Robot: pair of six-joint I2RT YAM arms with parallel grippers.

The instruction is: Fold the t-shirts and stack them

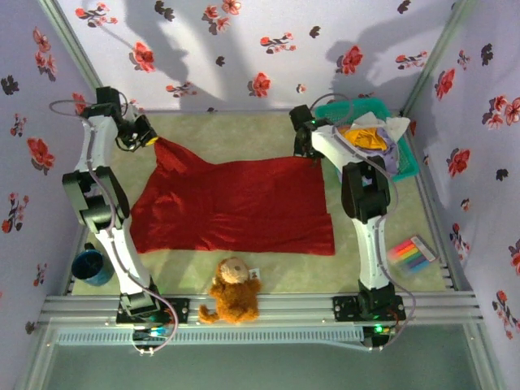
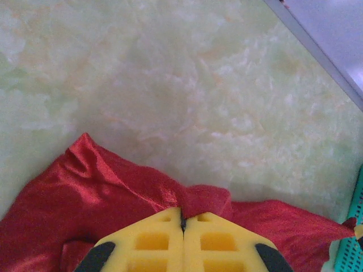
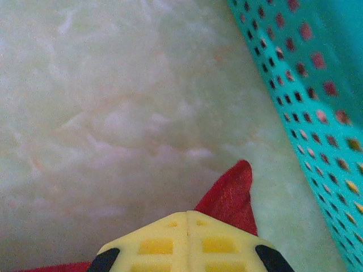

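- Left gripper: we log its yellow fingers pressed together, pinching the far-left corner of the deep-red t-shirt.
- Deep-red t-shirt: spread on the pale mat between the arms. We judge it light, limp and somewhat slippery, best held at corners or hems.
- Right gripper: closed, nipping the far-right corner.
- Teal mesh basket: holds a mustard-orange t-shirt among paler cloth.
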